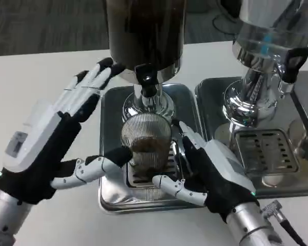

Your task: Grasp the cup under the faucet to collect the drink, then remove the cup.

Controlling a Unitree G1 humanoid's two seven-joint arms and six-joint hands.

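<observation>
- Cup (146, 141): clear ribbed glass, upright on the drip grate (138, 179) directly beneath the faucet (147, 77); a little brown drink lies in its bottom.
- Dispenser (143, 36): tall vessel of dark liquid above the faucet, standing in a steel tray (110, 197) on the white tabletop (41, 77).
- Right hand (210, 171): open at the cup, fingers against its right side and thumb curved round the base in front.
- Left hand (56, 138): released and spread, holding nothing; its thumb tip is clear of the cup's left wall, its fingers point toward the dispenser's base.
- Second dispenser (269, 31): clear vessel with a black-handled tap (292, 64), on its own tray (208, 92) and grate (264, 151) just right of the first, close beside the right hand.
- Cable (290, 230): at the right wrist.
</observation>
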